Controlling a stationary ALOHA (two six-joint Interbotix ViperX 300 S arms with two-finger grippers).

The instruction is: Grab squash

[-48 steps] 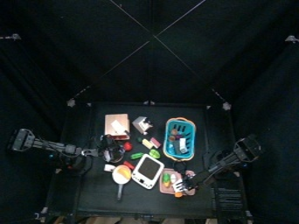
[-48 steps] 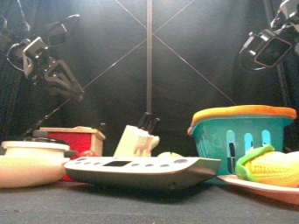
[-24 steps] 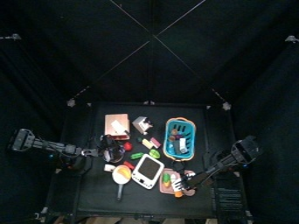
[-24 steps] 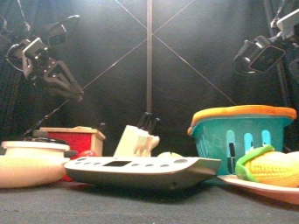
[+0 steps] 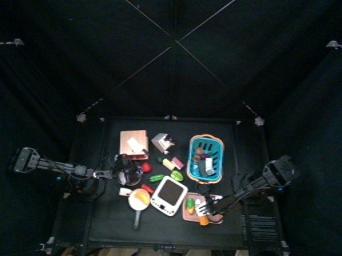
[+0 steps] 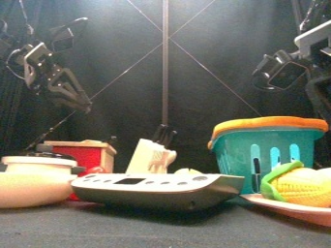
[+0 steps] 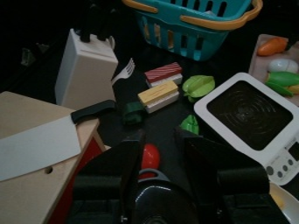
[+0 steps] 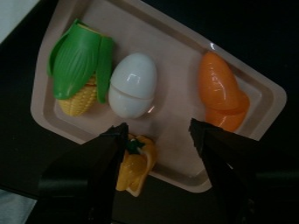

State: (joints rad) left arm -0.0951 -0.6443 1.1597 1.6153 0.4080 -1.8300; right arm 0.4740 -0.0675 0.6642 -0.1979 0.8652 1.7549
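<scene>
The right fingers (image 8: 158, 144) are apart, up above a pink tray (image 8: 176, 52). On the tray lie corn (image 8: 77, 66), a white egg (image 8: 133, 84), a carrot (image 8: 219, 87) and a small yellow squash (image 8: 135, 166), right under the fingers. The left fingers (image 7: 149, 140) are apart too, to the left of the toy stove
</scene>
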